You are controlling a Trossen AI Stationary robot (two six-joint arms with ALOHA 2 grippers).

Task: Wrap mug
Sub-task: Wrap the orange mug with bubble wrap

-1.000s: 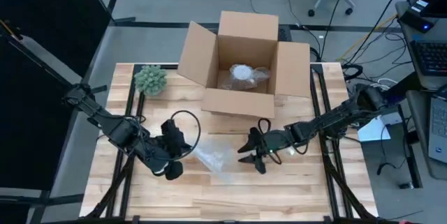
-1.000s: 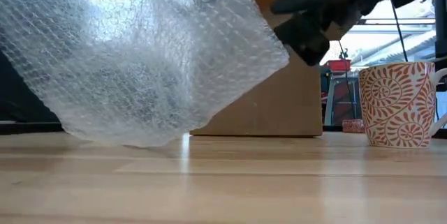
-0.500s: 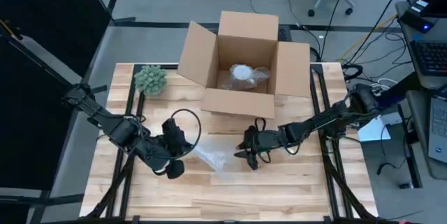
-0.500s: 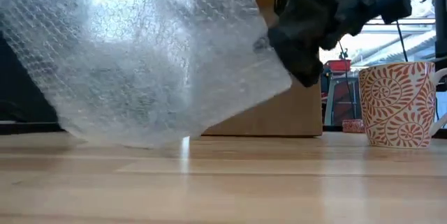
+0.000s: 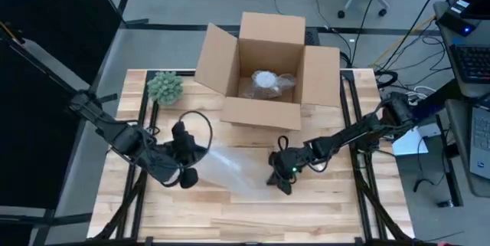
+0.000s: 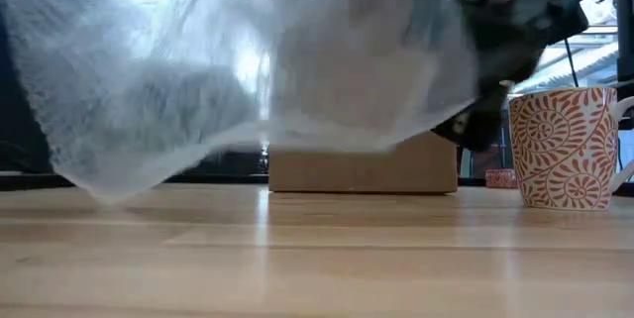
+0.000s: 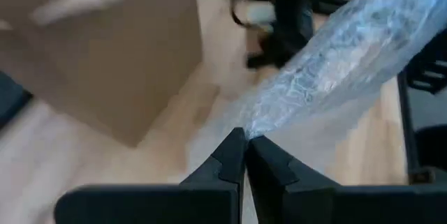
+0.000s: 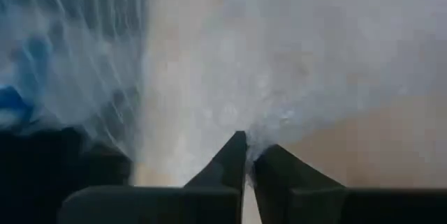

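A clear bubble wrap sheet [image 5: 236, 168] is spread between my two grippers over the table's middle; the low view shows the bubble wrap [image 6: 277, 70] hanging just above the wood. My left gripper [image 5: 191, 156] is shut on its left end and my right gripper [image 5: 276, 178] is shut on its right end. The mug [image 6: 565, 148], white with an orange swirl pattern, stands upright on its base on the table, apart from the wrap. I cannot pick the mug out in the high view. My left gripper pinches the wrap's left end [image 7: 260, 128] between its two fingers, coming from the table's left side. The wrap runs away from the fingertips, bunched at the hold and widening beyond it, clear of the table. My right gripper pinches the wrap's right edge [image 8: 260, 132] between its two fingers, coming from the table's right side. The sheet fans out from the fingertips and hangs off the table.
An open cardboard box [image 5: 264, 70] stands at the far middle of the table with a wrapped item [image 5: 266, 81] inside. A small green plant [image 5: 164, 86] sits at the far left. Bare wood [image 5: 253, 215] lies along the near edge.
My right gripper has reached the wrap's right edge and taken hold of it. My left gripper has gone a little toward the table's far left. The wrap, bunched and sagging before, has spread out between the two grippers, and its right side has lifted.
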